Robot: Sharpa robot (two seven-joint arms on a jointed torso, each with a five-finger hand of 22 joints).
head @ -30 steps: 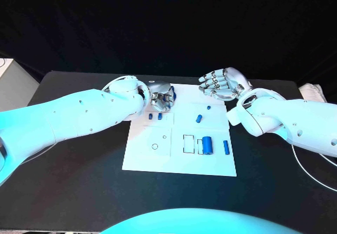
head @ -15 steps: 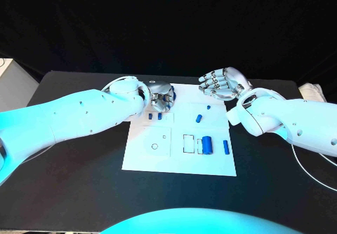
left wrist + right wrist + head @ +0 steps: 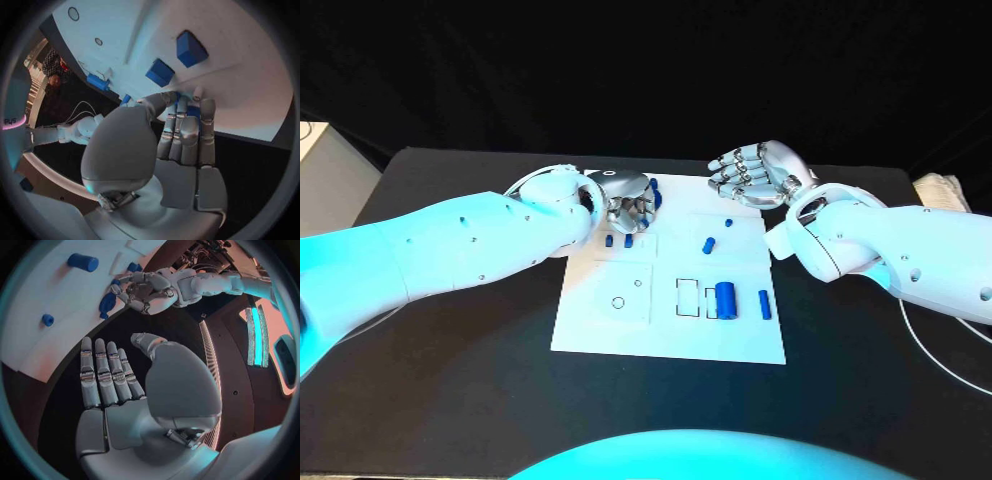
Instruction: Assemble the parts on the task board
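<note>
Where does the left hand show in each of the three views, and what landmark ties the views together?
Head view: left hand at the task board's far left corner.
Left wrist view: it fills the middle, fingertips at the board's edge.
Right wrist view: it lies across the table by that edge.
Shared landmark: the white task board.

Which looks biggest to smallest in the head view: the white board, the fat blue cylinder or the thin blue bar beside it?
1. White rectangular task board, by far the largest.
2. Fat blue cylinder.
3. Thin blue bar to its right: about as long but clearly narrower.
All lie flat at similar distance, so the order seems safe.
</note>
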